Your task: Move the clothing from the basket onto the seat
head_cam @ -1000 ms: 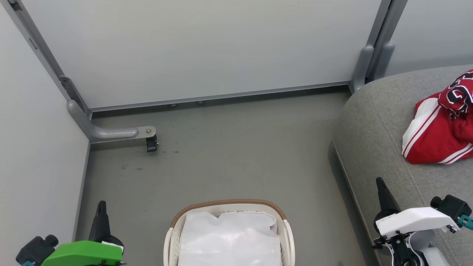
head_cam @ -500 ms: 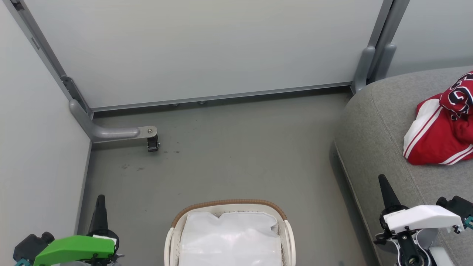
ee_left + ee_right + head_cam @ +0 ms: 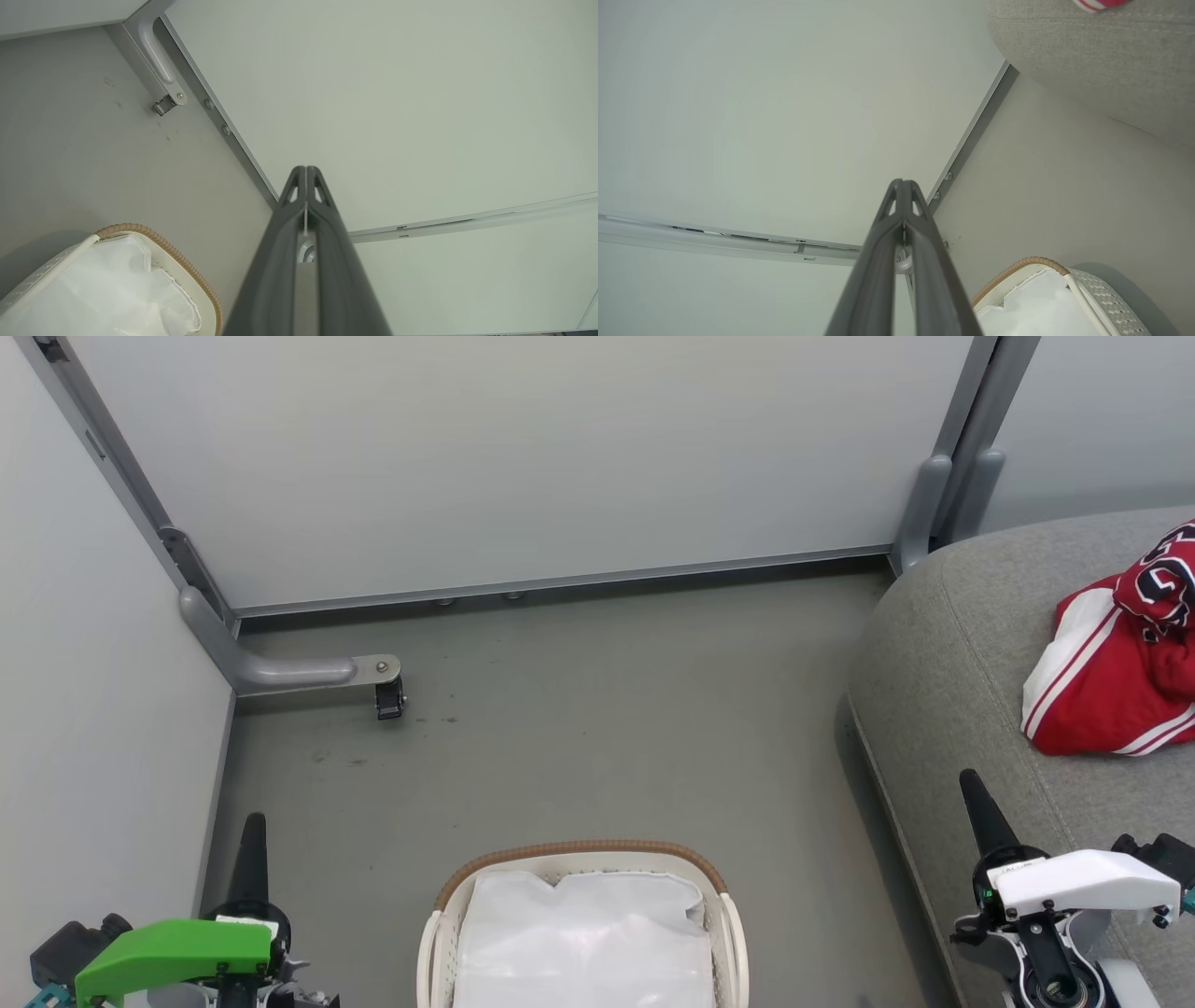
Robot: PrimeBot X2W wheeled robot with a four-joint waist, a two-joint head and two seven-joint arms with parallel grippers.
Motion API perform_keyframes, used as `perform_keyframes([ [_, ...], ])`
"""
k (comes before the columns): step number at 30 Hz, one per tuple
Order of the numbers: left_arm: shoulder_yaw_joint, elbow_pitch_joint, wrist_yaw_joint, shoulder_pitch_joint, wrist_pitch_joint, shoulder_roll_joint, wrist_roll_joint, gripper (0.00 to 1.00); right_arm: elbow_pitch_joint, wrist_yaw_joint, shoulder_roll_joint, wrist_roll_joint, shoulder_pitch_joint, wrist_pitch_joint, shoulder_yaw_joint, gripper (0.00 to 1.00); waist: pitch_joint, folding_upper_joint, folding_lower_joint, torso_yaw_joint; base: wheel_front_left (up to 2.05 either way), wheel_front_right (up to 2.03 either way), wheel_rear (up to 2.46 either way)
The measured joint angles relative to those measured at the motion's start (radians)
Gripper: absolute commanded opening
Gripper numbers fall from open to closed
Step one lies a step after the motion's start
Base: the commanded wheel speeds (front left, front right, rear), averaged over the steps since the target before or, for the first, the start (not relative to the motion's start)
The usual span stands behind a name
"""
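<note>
Nearest us, our left gripper [image 3: 251, 829] at the near left and our right gripper [image 3: 972, 788] at the near right each have their fingers clenched together, grasping nothing. Between them the basket [image 3: 579, 850] stands on the grey floor [image 3: 607, 728], with a white liner sheet [image 3: 579, 938] inside. Farther right, the red clothing [image 3: 1106, 700] lies heaped on the seat [image 3: 952, 663], well apart from the basket. Beyond stands a pale wall panel [image 3: 523, 457].

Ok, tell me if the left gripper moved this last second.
Yes. The left gripper slid up the head view, its tip now past the basket's far rim.
</note>
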Motion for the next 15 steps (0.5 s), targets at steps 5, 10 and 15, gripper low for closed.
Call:
perform_keyframes([
  [5, 0.002, -0.003, 0.0, -0.007, 0.012, 0.0, -0.045, 0.0, -0.007, 0.0, -0.001, 0.046, 0.001, 0.013, -0.004, 0.0, -0.001, 0.0, 0.0, 0.002, 0.0, 0.0, 0.0],
  [10, 0.004, -0.004, 0.0, -0.011, 0.022, 0.0, -0.082, 0.0, -0.014, 0.0, -0.001, 0.086, 0.001, 0.024, -0.008, 0.0, -0.001, 0.0, 0.0, 0.004, 0.0, 0.0, 0.0],
  [15, 0.007, -0.005, 0.0, -0.02, 0.032, 0.0, -0.123, 0.0, -0.022, 0.0, -0.001, 0.127, 0.001, 0.034, -0.011, 0.0, -0.002, 0.0, 0.0, 0.005, 0.0, 0.0, 0.0],
])
